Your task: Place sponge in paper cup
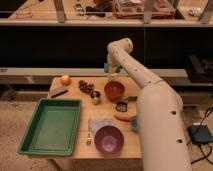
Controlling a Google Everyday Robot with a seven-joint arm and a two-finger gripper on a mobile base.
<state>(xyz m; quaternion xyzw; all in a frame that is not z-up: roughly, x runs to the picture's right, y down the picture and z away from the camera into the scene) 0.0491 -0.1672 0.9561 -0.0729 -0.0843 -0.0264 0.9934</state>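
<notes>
A small round cup (95, 97), seemingly the paper cup, stands upright near the table's middle, between a bunch of dark grapes (85, 86) and a brown bowl (114, 90). A flat grey block (58, 91), possibly the sponge, lies at the table's back left next to an orange (65, 79). My gripper (112, 75) hangs from the white arm (150, 100) over the table's back edge, just above the brown bowl and right of the cup. A small teal patch shows beside the gripper; I cannot tell whether it is a held object.
A green tray (50, 125) fills the left front of the wooden table (130, 150). A purple bowl (109, 139), a fork (90, 135) and a pale cloth (101, 123) lie at the front. A carrot (122, 118), a small black item (121, 105) and a blue object (134, 123) lie by the arm.
</notes>
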